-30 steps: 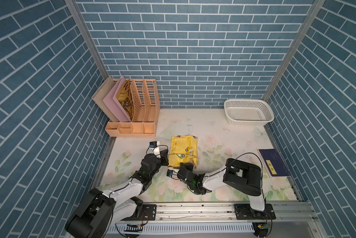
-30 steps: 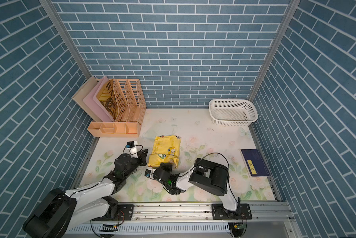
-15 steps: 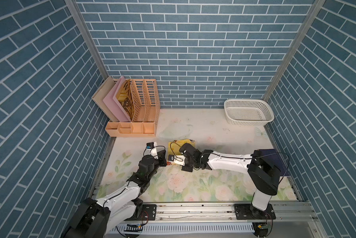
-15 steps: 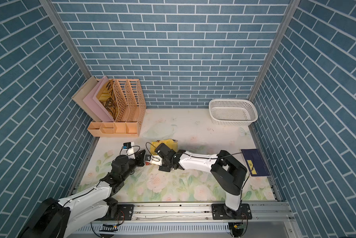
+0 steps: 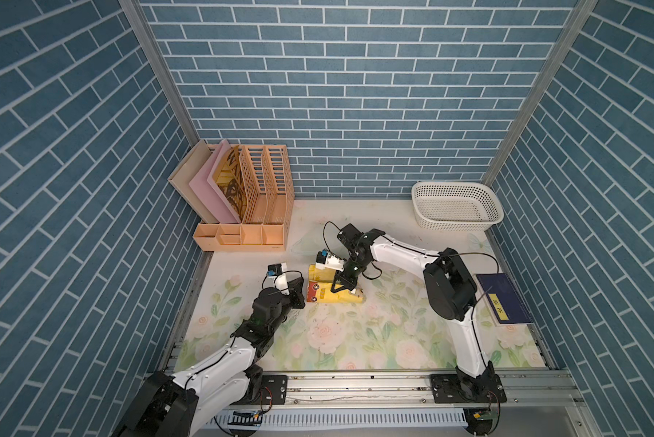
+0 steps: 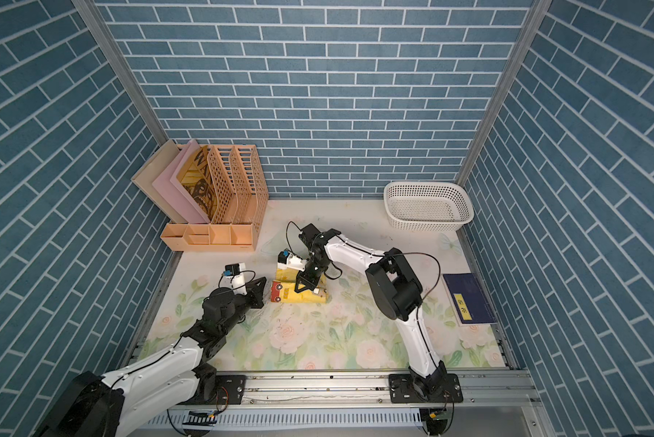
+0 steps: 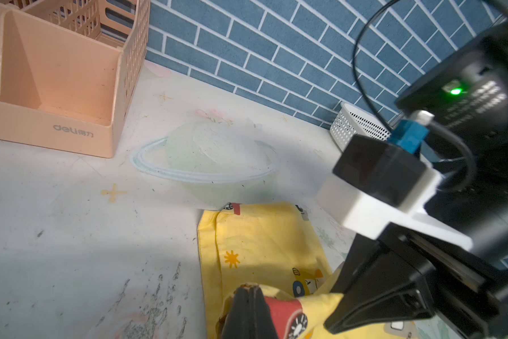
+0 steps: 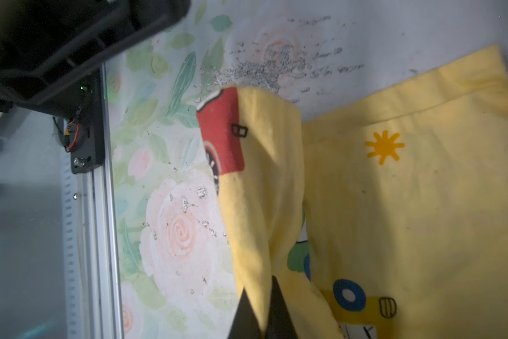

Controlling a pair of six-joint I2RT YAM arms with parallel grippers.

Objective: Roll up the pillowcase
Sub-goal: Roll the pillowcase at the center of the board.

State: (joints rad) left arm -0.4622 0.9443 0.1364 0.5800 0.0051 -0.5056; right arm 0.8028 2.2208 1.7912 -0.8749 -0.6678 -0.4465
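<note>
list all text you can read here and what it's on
"deli", plus two small Chinese characters: front of the peach desk organizer.
"WAN", cut off: brown board in the organizer.
Yellow label on the blue book: too small to read.
Print on the right arm's black housing: blurred.

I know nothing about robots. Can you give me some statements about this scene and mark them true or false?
The pillowcase lies inside the white basket. False: it lies on the floral mat.
The right gripper pinches yellow fabric. True.
The left gripper is wide open. False: it is shut on the pillowcase's edge.
A dark blue book lies flat on the robot's right side. True.
</note>
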